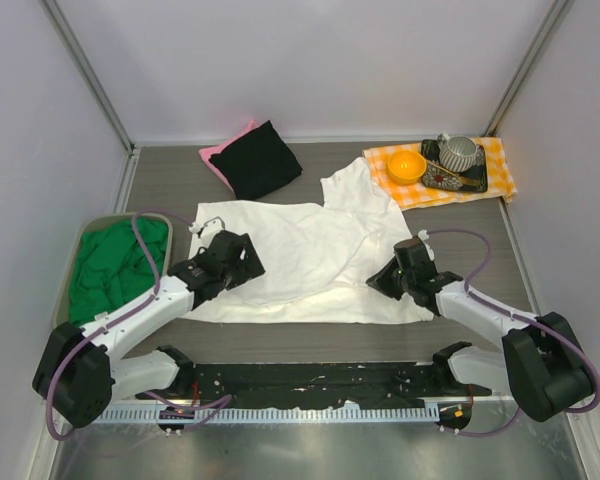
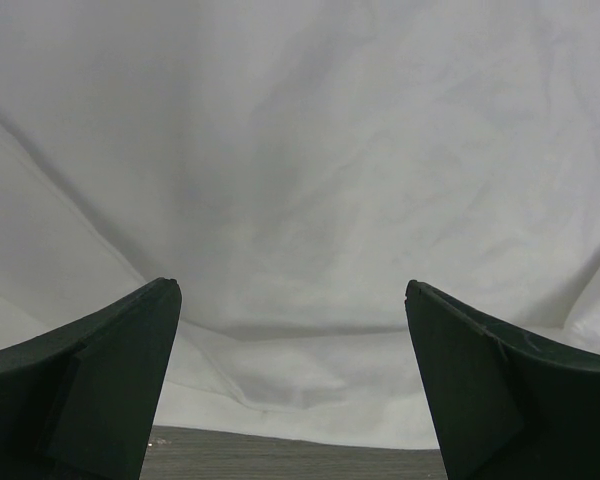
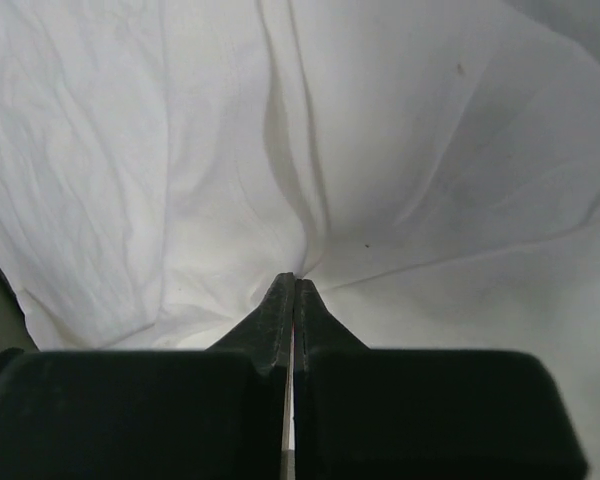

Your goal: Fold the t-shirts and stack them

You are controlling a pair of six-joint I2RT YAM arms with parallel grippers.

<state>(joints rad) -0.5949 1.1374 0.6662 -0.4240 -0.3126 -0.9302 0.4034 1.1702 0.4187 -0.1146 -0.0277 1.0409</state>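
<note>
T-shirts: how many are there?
4: white one spread mid-table, green one in the left basket, black one atop a pink one at the back. Others may be hidden.

readable text: none in any of the three views
white t-shirt point(image 1: 300, 265): plain cloth; no lettering, label or number legible
black t-shirt point(image 1: 260, 160): behind the white t-shirt; no print legible
green t-shirt point(image 1: 115, 265): left of the white t-shirt; no print legible
dark tray point(image 1: 450, 182): behind and right of the white t-shirt; pale pattern only, too small to read as letters
</note>
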